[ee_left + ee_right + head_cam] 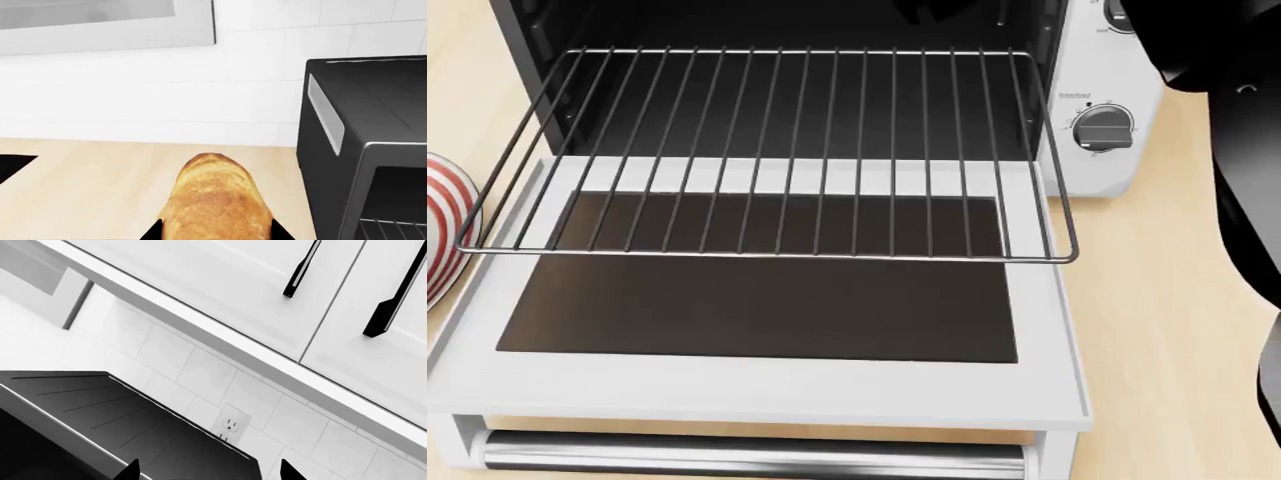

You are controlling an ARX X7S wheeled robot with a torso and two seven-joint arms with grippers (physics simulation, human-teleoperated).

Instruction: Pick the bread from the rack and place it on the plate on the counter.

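In the left wrist view the golden-brown bread [217, 200] sits between my left gripper's [217, 233] black fingertips [155, 231], held above the beige counter [80, 175] beside the toaster oven. The grey wire rack [787, 150] is pulled out over the open oven door in the head view and carries nothing; a corner of it shows in the left wrist view [390, 230]. The red-and-white striped plate [443, 215] shows only as a rim at the head view's left edge. My right gripper [210, 472] is open and empty above the oven's black top.
The toaster oven [360, 125] has a dark body, white front and knobs [1105, 128]. Its glass door [761, 310] lies open flat toward me. My right arm [1234, 150] fills the right edge. White tiles, an outlet [231, 424] and upper cabinets [267, 285] stand behind.
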